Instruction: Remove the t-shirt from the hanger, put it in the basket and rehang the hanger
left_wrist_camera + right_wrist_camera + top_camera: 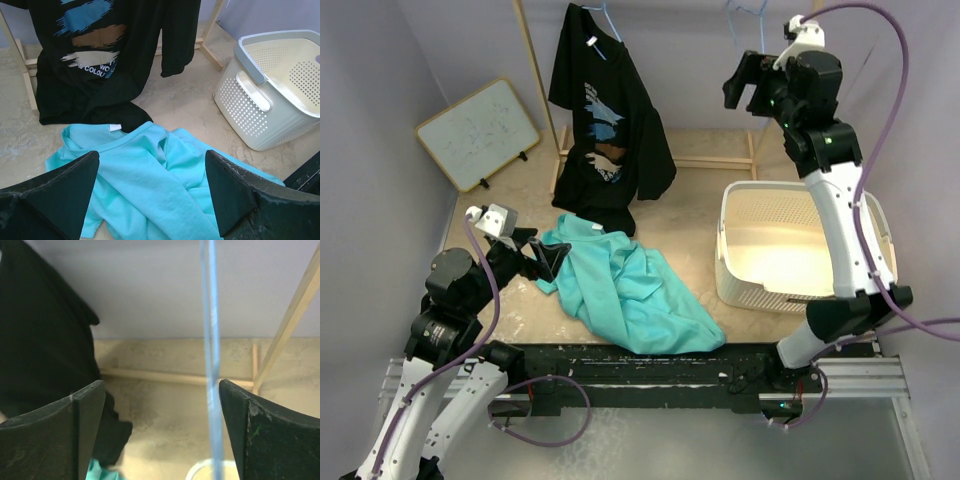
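**Right gripper** (744,98): raised high at the far right, below the top of the wooden rack (535,70). Fingers stand apart and hold nothing. In the wrist view a wire of the empty blue hanger (210,340) runs down between them, close to one finger's inner edge; contact cannot be confirmed.

**Left gripper** (552,262): raised well above the table at the near left, fingers spread wide, nothing held. It hovers above the left edge of the teal t-shirt (630,290), not touching the cloth.

**Teal t-shirt:** off any hanger, lying crumpled on the table (690,240). Its near edge reaches the black rail along the table's front.

**Black t-shirt** (605,130): hangs on a second blue hanger (610,20) at the rack's left end, well apart from the right gripper. Its hem drapes onto the table and meets the teal collar.

**Clearances:** a strip of bare tabletop lies between the teal t-shirt and the white perforated basket (750,285). The basket stands under the right arm, near the right wall. A whiteboard (480,133) leans at the far left.
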